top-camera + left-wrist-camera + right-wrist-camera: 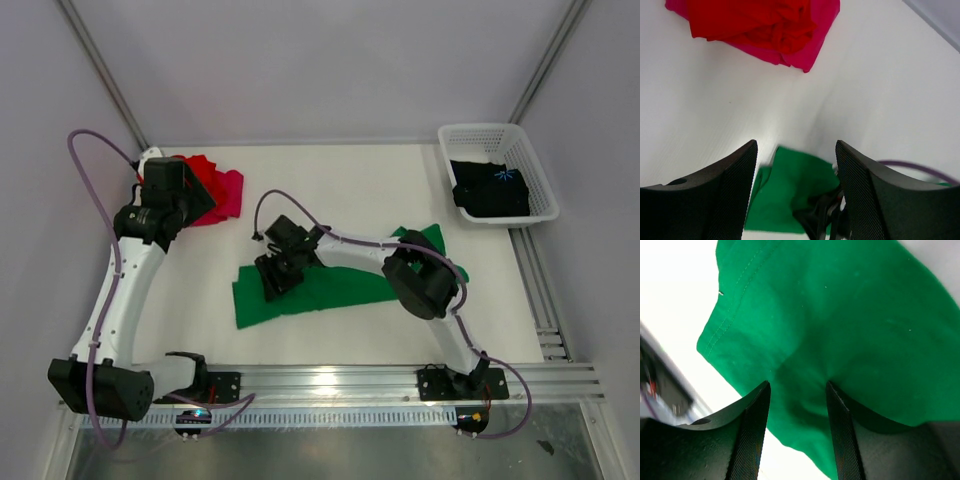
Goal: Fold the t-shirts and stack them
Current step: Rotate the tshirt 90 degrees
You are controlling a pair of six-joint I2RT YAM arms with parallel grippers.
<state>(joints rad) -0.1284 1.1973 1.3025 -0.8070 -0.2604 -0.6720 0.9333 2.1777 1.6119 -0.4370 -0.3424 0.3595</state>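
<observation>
Currently your right claw point(797, 390) stands jaws apart, empty, directly over the green shirt point(840, 315), near its left end. The shirt's long axis runs left-right across the bench point(350, 190). Left claw point(796, 150), likewise apart and empty, hangs well off by the red shirt point(755, 20). Fingertip contact with the cloth: cannot tell. The arm point(350, 245) hides the shirt's middle.

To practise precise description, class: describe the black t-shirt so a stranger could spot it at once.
Find the white table, then the white lattice basket at its far right corner. The black t-shirt lies inside it: the only shirt in a container, and the only dark one, marked with a small blue print.
</observation>
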